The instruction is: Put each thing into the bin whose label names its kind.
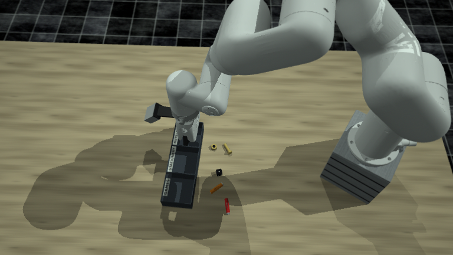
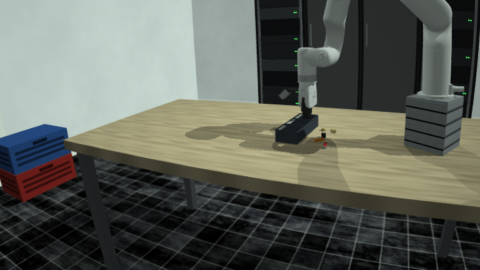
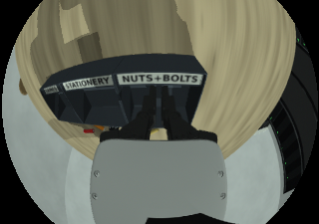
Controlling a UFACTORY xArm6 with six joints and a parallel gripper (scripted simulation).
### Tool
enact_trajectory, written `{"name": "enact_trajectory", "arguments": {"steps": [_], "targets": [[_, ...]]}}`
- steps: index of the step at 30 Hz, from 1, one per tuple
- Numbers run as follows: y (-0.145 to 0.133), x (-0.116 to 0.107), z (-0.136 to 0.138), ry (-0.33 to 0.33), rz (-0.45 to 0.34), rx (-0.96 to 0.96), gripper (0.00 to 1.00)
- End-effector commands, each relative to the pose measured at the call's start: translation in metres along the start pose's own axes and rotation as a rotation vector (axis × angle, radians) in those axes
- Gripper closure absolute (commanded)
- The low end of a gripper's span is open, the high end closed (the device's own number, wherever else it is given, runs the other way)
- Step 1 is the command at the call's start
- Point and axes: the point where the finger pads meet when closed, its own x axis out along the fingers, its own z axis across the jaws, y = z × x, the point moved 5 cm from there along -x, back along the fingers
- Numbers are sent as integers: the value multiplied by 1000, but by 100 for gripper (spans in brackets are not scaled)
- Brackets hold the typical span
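Observation:
A row of three dark bins stands on the table, labelled NUTS+BOLTS, STATIONERY and GAMES. My gripper points down into the NUTS+BOLTS bin at the far end, fingers slightly apart; I see nothing between them. To the right of the bins lie a brass nut, a brass bolt, a black die, an orange crayon and a red marker.
The arm's grey base block stands at the table's right side. The arm reaches over the NUTS+BOLTS bin. A blue crate on a red crate sits on the floor to the left of the table.

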Motion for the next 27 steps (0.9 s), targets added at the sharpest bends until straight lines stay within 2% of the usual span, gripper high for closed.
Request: {"name": "enact_trajectory", "arguments": {"steps": [1,19,25,27], "targets": [[2,-6,0,0,5,0,93],[2,-27,0,0,5,0,93],[2,-51,0,0,5,0,93],[2,-51,0,0,5,0,93]]}}
